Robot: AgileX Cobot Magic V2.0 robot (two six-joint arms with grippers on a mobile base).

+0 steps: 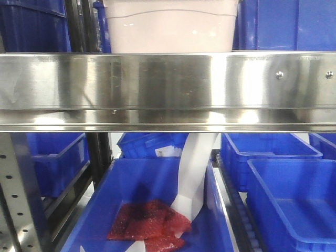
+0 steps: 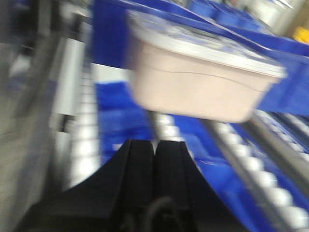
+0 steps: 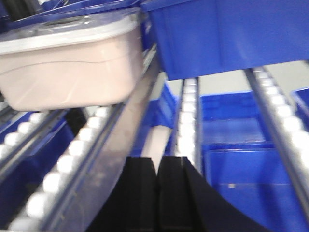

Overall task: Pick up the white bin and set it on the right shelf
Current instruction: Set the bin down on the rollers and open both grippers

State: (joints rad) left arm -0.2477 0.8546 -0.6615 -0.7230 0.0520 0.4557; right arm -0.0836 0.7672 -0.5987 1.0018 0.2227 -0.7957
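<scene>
The white bin (image 1: 170, 26) is a pale pinkish tub with a curved ridge, standing on the upper shelf just behind its wide shiny steel front rail (image 1: 168, 84). The left wrist view shows the white bin (image 2: 198, 79) with its glossy lid ahead and above my left gripper (image 2: 155, 145), which is shut and empty, well short of it. In the right wrist view the white bin (image 3: 70, 63) rests on white rollers at upper left, apart from my right gripper (image 3: 158, 162), also shut with nothing held. Neither gripper shows in the front view.
Blue plastic bins (image 1: 283, 23) flank the tub on the shelf and fill the level below (image 1: 294, 194). A white chute (image 1: 197, 173) and red bubble wrap (image 1: 149, 220) lie in the lower blue bin. Perforated upright (image 1: 18, 210) stands at left. Roller tracks (image 3: 285, 125) run beside a blue bin (image 3: 227, 34).
</scene>
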